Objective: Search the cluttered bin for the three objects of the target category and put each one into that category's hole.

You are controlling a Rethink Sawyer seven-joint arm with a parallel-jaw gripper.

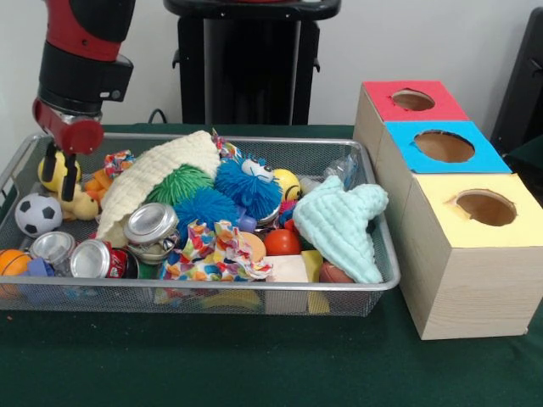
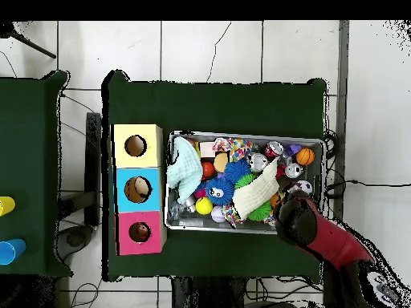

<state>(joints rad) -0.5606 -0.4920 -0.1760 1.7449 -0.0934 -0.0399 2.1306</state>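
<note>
The silver wire-mesh bin [image 1: 212, 289] is full of toys; it also shows in the overhead view [image 2: 241, 135]. My gripper [image 1: 59, 174] is low over the bin's left end in the front view. It is open, with its two black fingers [image 1: 69, 180] standing apart over the yellow duck [image 1: 81, 204]. An orange toy [image 1: 96, 181] lies just right of the duck; I cannot tell if it is the tiger. No monkey shows in the bin. The red-surround hole [image 1: 413, 100] tops the farthest box. From overhead something brownish lies inside this hole [image 2: 140, 233], and my arm [image 2: 321, 238] hides the gripper.
Blue-surround [image 1: 444, 146] and yellow-surround [image 1: 485, 207] hole boxes stand beside the red one. The bin holds a fuzzy blue ball [image 1: 248, 185], green spiky ball [image 1: 178, 181], cream cloth [image 1: 157, 170], mint cloth [image 1: 344, 222], cans [image 1: 151, 224], and a soccer ball [image 1: 37, 214].
</note>
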